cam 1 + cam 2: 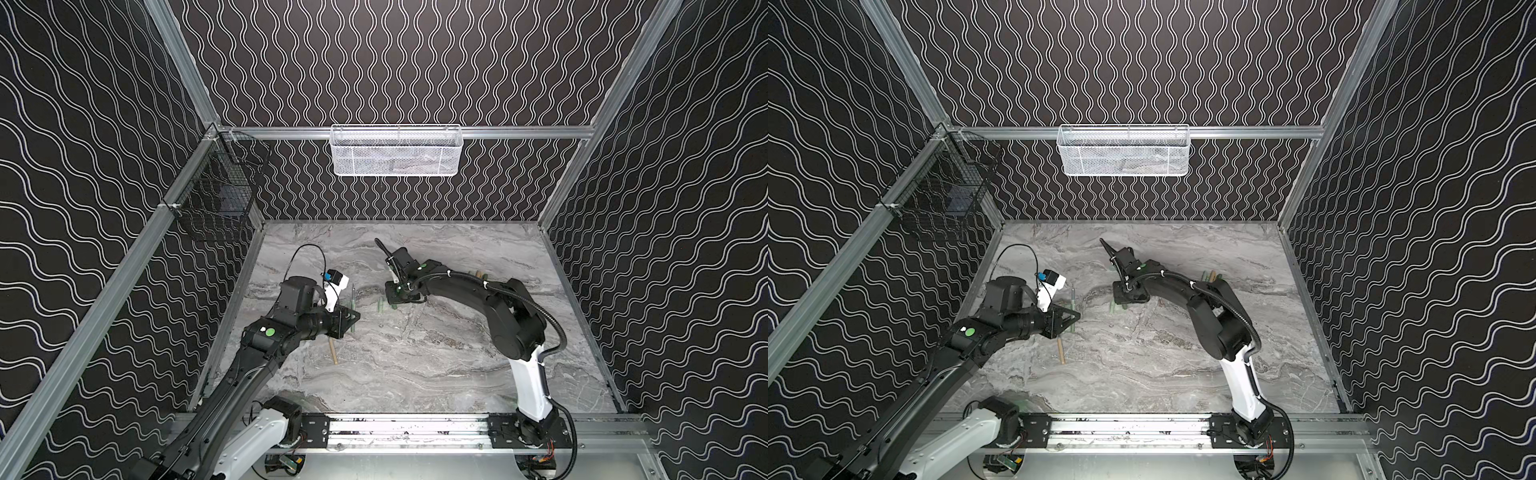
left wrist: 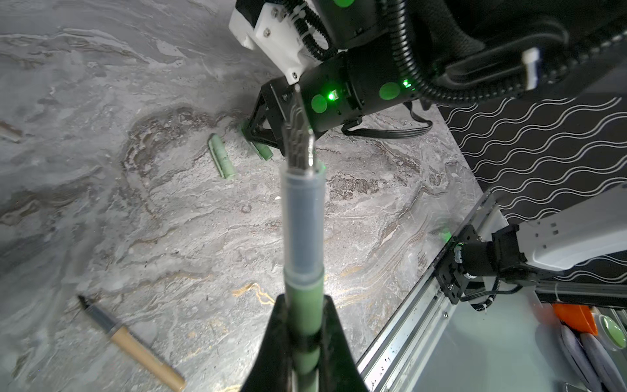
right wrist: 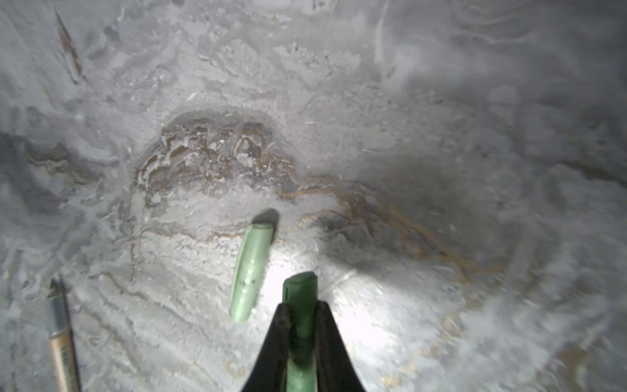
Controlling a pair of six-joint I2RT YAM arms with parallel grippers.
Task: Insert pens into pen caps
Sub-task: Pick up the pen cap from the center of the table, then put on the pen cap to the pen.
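While the left gripper (image 2: 302, 303) holds a pen (image 2: 303, 220) pointing far, the right gripper (image 3: 300, 307) pinches a cap (image 3: 300, 288) to its right.

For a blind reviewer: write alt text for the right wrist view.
The right gripper is shut on a dark green cap over the marble table. A pale green cap lies flat beside it, not touching; a tan pen lies farther off at the frame's edge.
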